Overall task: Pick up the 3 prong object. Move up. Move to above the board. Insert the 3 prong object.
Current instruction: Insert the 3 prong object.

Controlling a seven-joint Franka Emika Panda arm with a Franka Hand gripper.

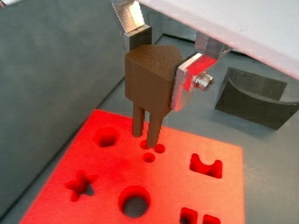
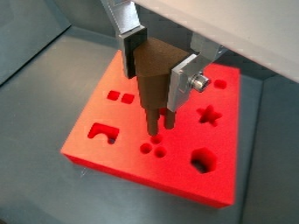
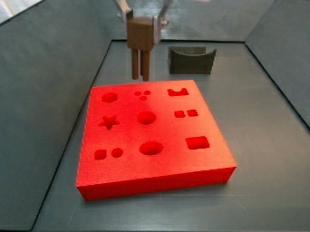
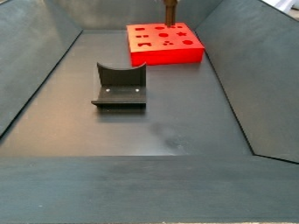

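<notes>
Gripper (image 2: 156, 66) clamps the 3 prong object (image 2: 156, 80), prong tips above the visible board (image 2: 111, 131) dots.

The fixture (image 4: 118, 87) stands on the dark grey floor (image 4: 163, 140), left of centre in a side view. Its upright back has a scooped top edge, and its base plate shows two pale spots. Sloping grey walls (image 4: 35, 74) enclose the floor. In a wrist view the fixture (image 1: 257, 98) sits apart from the gripper (image 1: 165, 63).
</notes>
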